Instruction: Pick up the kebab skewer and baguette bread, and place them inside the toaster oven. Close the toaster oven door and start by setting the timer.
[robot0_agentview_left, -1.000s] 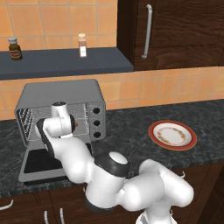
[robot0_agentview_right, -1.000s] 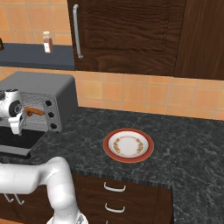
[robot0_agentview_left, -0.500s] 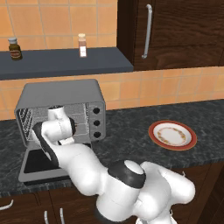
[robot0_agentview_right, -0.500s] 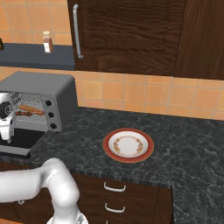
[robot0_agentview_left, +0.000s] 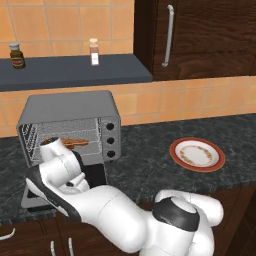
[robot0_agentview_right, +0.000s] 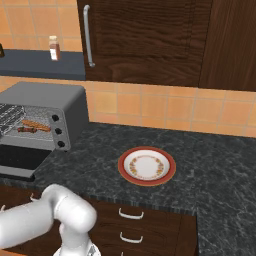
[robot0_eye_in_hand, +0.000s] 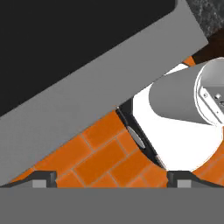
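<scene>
The toaster oven (robot0_agentview_left: 70, 107) (robot0_agentview_right: 47, 97) stands on the left of the counter. The toaster oven door (robot0_agentview_right: 17, 159) (robot0_agentview_left: 95, 172) is folded down flat. On the wire rack inside lie the tan baguette bread (robot0_agentview_right: 36, 124) (robot0_agentview_left: 75, 142) and, just in front of it, the dark red kebab skewer (robot0_agentview_right: 27, 130). My arm bends low in front of the door. In the hand view my gripper (robot0_eye_in_hand: 111, 178) is open and holds nothing. It looks past the door's dark glass (robot0_eye_in_hand: 65, 43) and grey frame at an orange brick floor. Three black knobs (robot0_agentview_left: 110, 140) sit on the oven's right front.
A red-rimmed plate (robot0_agentview_left: 196, 154) (robot0_agentview_right: 146, 165) with nothing on it sits on the dark counter to the right. Two bottles (robot0_agentview_left: 93, 51) (robot0_agentview_left: 16, 54) stand on the shelf above the oven. Drawers with handles (robot0_agentview_right: 131, 214) run below the counter edge.
My hand has dropped from the oven's mouth down to the front of the open door. The bread and skewer stay on the rack. The jaws remain open.
</scene>
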